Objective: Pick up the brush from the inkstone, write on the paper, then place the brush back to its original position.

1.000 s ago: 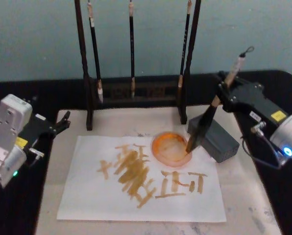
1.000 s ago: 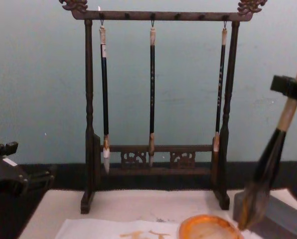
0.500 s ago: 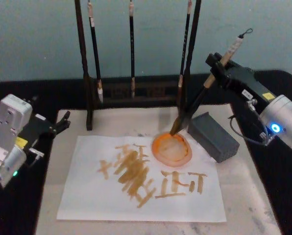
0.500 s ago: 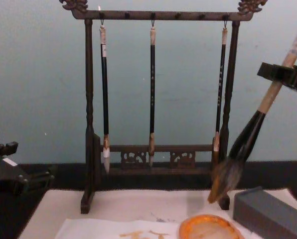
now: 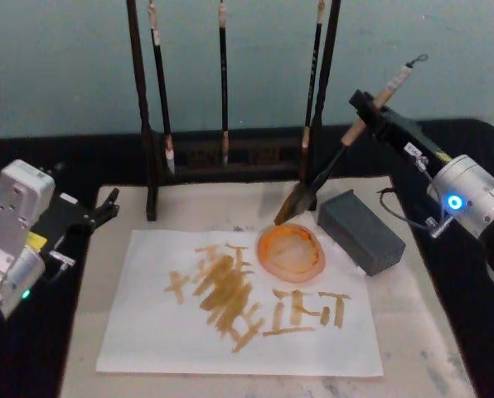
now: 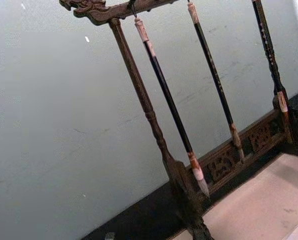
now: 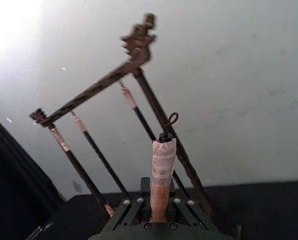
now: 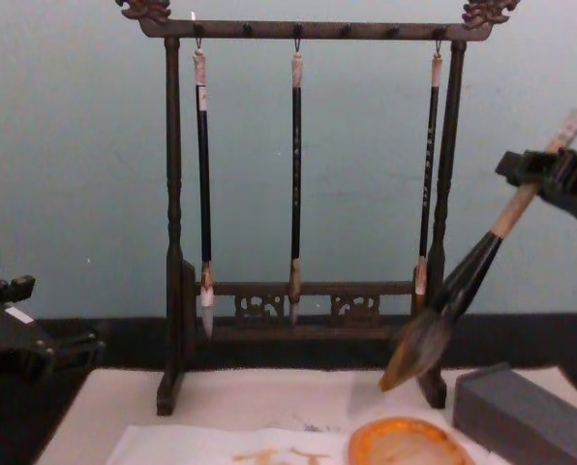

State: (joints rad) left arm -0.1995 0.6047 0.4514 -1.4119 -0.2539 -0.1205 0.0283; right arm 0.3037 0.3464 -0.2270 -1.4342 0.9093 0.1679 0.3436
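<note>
The brush (image 5: 326, 170) hangs tilted in the air, with my right gripper (image 5: 365, 116) shut on its pale tan handle. Its bushy tip points down and to the left, just above the far rim of the round orange inkstone (image 5: 291, 250). In the chest view the brush (image 8: 463, 286) slants down from the right gripper (image 8: 538, 176), its bristles clear of the inkstone (image 8: 405, 448). The right wrist view shows the handle (image 7: 161, 182) standing up between the jaws. The white paper (image 5: 164, 332) bears orange-yellow strokes. My left gripper (image 5: 104, 209) rests open off the mat's left side.
A dark wooden rack (image 5: 152, 166) with three slim hanging brushes (image 8: 295, 174) stands at the back of the beige mat (image 5: 413, 332). A dark grey block (image 5: 360, 232) lies right of the inkstone. The left wrist view looks at the rack (image 6: 154, 125).
My right gripper has carried the brush back from the inkstone's right rim. The brush leans more, and its tip has swung left to above the dish's far rim. The left arm is still.
</note>
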